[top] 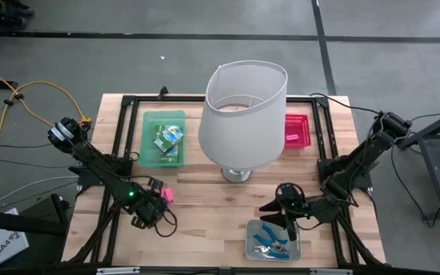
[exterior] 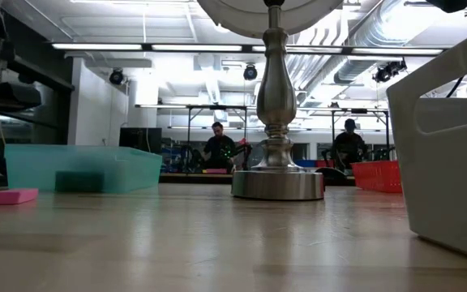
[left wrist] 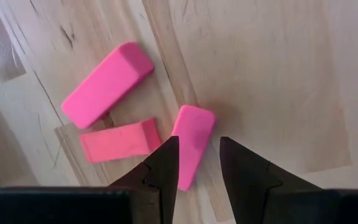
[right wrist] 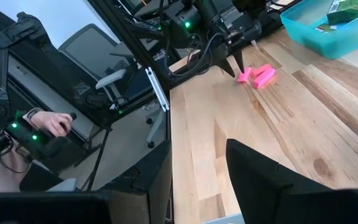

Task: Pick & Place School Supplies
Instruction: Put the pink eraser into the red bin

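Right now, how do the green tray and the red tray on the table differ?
The green tray sits on the left arm's side of the lamp; the red tray sits on the right arm's side. The green tray looks larger than the red tray. The green tray holds small printed boxes; a pink eraser shows in the red tray. Both are rectangular and lie toward the table's far edge.

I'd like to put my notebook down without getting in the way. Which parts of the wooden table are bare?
Bare wood lies between the silver lamp base and the clear grey tray of blue-handled pliers, and along the front middle. It is crowded at front left, where the left gripper hovers over three pink erasers, and beside the green tray.
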Robot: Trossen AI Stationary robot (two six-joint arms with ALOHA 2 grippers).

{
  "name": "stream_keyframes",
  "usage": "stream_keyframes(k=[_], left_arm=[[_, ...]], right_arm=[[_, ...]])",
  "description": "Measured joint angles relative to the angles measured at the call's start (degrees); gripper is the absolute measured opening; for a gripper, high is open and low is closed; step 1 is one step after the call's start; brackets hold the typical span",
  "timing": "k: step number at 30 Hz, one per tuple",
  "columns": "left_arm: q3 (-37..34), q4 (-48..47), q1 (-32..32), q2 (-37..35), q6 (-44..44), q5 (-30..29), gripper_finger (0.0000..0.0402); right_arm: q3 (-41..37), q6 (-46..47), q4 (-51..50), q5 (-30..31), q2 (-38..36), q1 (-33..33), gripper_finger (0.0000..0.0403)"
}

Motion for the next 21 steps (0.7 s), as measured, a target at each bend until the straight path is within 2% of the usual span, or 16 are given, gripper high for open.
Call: stream_keyframes(k=[16,21], left_arm=[[0.0,0.0,0.2,0.0,1.3,0.7,0.0109],[0.0,0.0,0.2,0.0,1.6,0.7,0.0135]], right_arm=[[0.0,0.0,0.0,0.0,0.0,0.0,0.0144],[0.0,0.1,0.0,0.0,0.0,0.0,0.0144]])
